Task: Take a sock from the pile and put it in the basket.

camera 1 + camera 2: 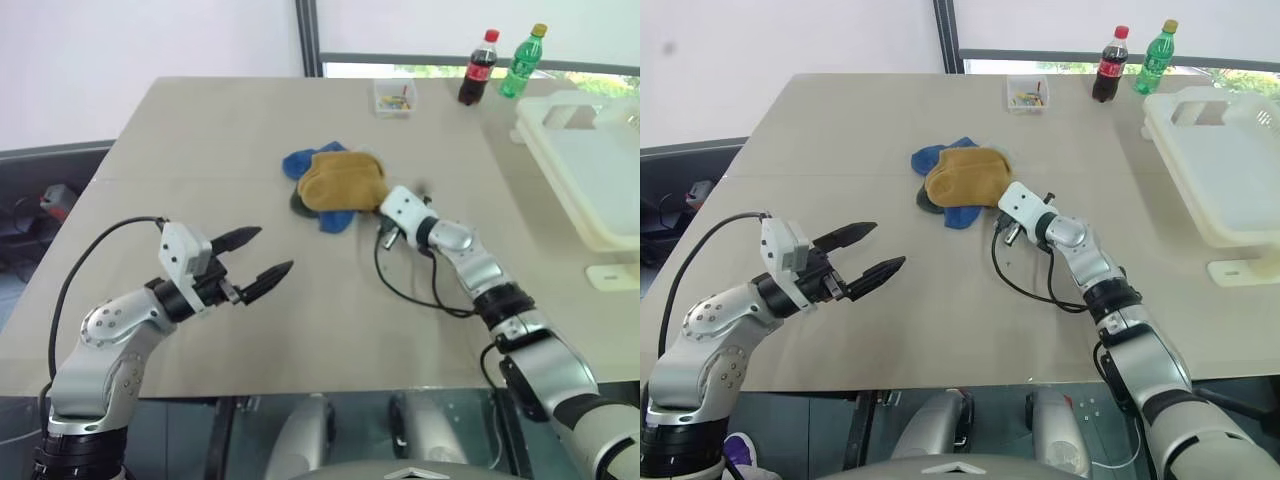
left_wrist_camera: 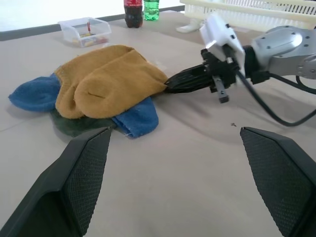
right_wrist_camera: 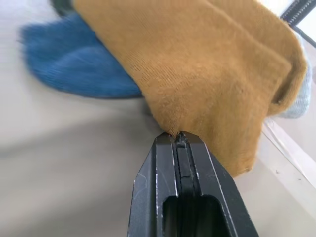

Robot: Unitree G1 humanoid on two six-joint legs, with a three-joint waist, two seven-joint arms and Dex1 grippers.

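Right gripper (image 3: 178, 134) jaws pinched on the mustard-yellow sock (image 1: 342, 180) edge, atop the pile (image 1: 325, 185) mid-tabletop. Lift slowly, check only one sock follows, then carry to the basket (image 1: 590, 170) far right. Left gripper (image 1: 262, 256) wide, idle.

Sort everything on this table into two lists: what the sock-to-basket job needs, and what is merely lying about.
Needed for the job:
- pile of socks, mustard-yellow sock on top
- basket
- right end effector, shut at the mustard sock's edge
- left end effector, open, apart from the pile

Lying about:
- small clear box
- cola bottle
- green bottle
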